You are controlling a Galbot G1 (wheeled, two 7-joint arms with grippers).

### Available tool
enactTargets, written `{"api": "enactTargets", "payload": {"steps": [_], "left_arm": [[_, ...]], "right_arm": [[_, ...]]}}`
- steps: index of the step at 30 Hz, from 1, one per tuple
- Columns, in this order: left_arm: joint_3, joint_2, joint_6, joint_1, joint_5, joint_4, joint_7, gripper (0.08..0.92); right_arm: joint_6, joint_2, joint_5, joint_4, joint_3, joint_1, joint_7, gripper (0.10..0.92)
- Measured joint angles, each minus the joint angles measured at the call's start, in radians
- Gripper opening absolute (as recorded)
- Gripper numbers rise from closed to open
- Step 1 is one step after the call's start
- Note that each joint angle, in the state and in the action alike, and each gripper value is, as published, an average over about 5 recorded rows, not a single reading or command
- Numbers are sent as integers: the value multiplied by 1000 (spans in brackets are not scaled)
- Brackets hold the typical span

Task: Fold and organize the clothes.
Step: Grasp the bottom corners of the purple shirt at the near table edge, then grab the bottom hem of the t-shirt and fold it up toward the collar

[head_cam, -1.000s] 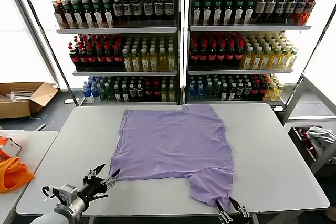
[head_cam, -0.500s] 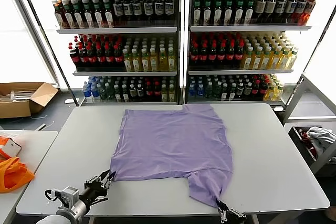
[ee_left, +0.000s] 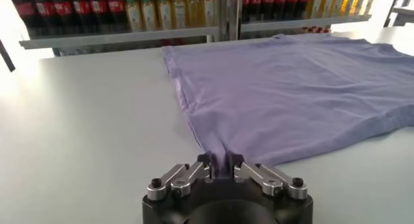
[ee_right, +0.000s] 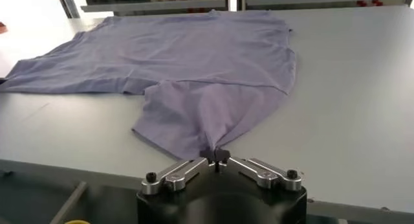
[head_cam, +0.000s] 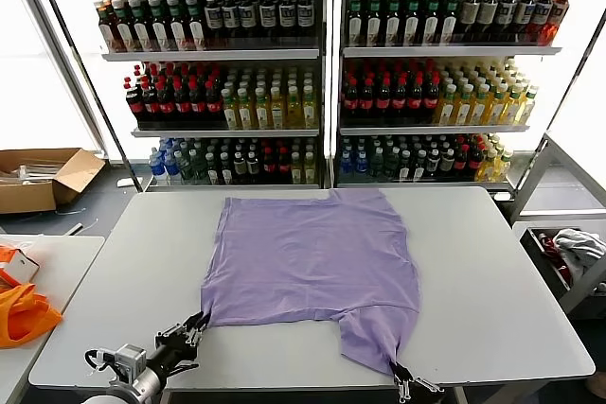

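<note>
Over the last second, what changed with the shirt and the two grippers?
Both grippers went from open to closed: the left gripper pinched the near left corner of the light purple thin-fabric T-shirt, and the right gripper closed on the near sleeve tip, bunching it. The shirt's far half stayed flat.

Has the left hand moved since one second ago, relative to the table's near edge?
Yes. The left hand moved slightly toward the table front edge and closed on the T-shirt corner.

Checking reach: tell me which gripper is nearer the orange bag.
Left. The left gripper pinches the T-shirt corner, on the orange bag's side; the right gripper grips the near flap.
</note>
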Motion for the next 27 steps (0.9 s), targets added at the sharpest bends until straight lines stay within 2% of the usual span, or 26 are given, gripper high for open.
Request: {"api": "enactTargets", "payload": {"steps": [7, 27], "left_arm": [[0, -6, -16, 11, 15, -8, 7, 86], [-59, -55, -15, 89, 58, -151, 14, 85]], "right_arm": [[20, -9, 4, 16, 14, -18, -19, 106], [142, -46, 37, 168, 125, -157, -112, 106]]}}
